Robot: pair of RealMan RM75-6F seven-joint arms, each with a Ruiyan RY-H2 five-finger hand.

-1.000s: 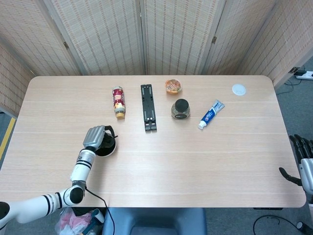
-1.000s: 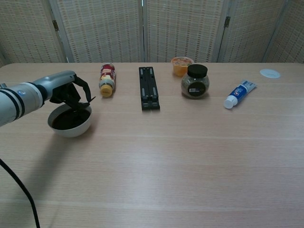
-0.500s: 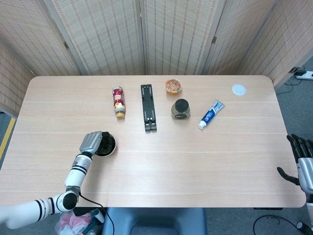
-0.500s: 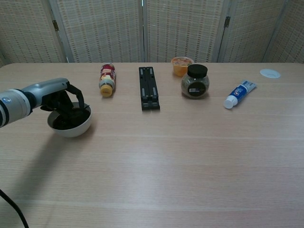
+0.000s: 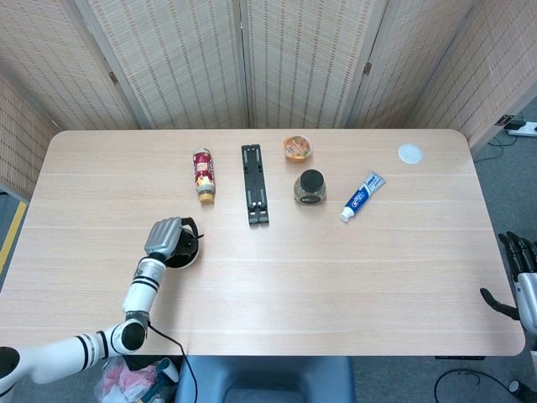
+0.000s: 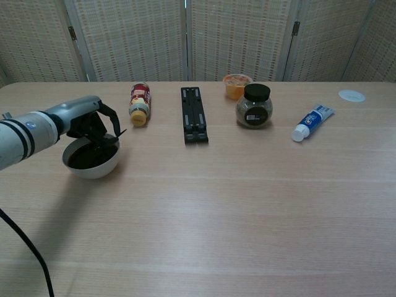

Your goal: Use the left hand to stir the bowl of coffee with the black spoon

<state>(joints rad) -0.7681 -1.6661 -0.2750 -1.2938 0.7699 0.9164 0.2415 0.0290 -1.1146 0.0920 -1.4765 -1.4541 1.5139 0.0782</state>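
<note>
White bowl of coffee (image 6: 91,159) sits near table (image 6: 247,204) front-left; left robot hand (image 6: 93,124) over it, fingers pinching black spoon (image 6: 106,141), tip in liquid. Risk: wide stir hits rim, tips bowl, slops coffee.

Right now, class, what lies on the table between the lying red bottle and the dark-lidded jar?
The black rail lies between the red bottle and the jar, running lengthwise away from the robot. Both views show it.

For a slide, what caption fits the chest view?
Left robot hand holds a black spoon in a white bowl of coffee.
</note>
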